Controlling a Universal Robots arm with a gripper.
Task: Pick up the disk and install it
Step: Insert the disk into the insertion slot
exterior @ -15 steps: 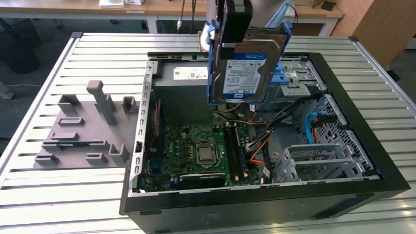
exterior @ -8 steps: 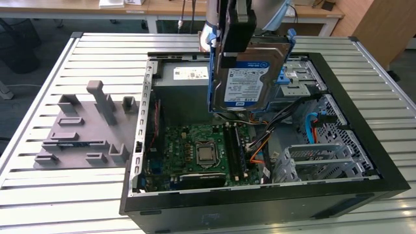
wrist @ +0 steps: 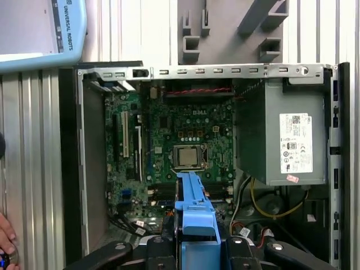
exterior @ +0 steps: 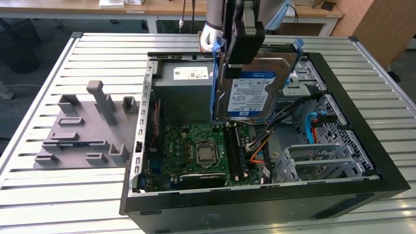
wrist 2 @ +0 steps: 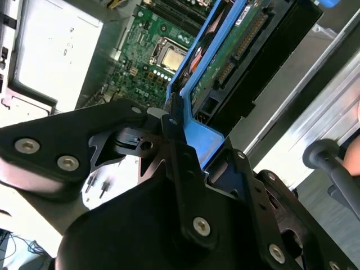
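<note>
The disk (exterior: 252, 90) hangs upright over the open computer case (exterior: 364, 146), its white-and-blue label facing the exterior camera and blue rails along its edges. My gripper (exterior: 242, 46) is shut on the disk's upper end, above the motherboard (exterior: 201, 151). In the second wrist view the black fingers (wrist 2: 179, 152) clamp the blue rail (wrist 2: 202, 135), with the disk's green circuit board (wrist 2: 239, 42) beyond. In the first wrist view the same blue rail (wrist: 194, 205) juts out from the gripper (wrist: 194, 244) over the motherboard (wrist: 180, 140).
A grey power-supply box (exterior: 185, 77) with a white sticker sits at the back of the case, also in the first wrist view (wrist: 281, 140). A metal drive cage (exterior: 322, 161) stands at the exterior view's right. A grey parts fixture (exterior: 85, 129) lies on the slatted table (exterior: 58, 195). A hand (wrist: 5, 239) shows beside the case.
</note>
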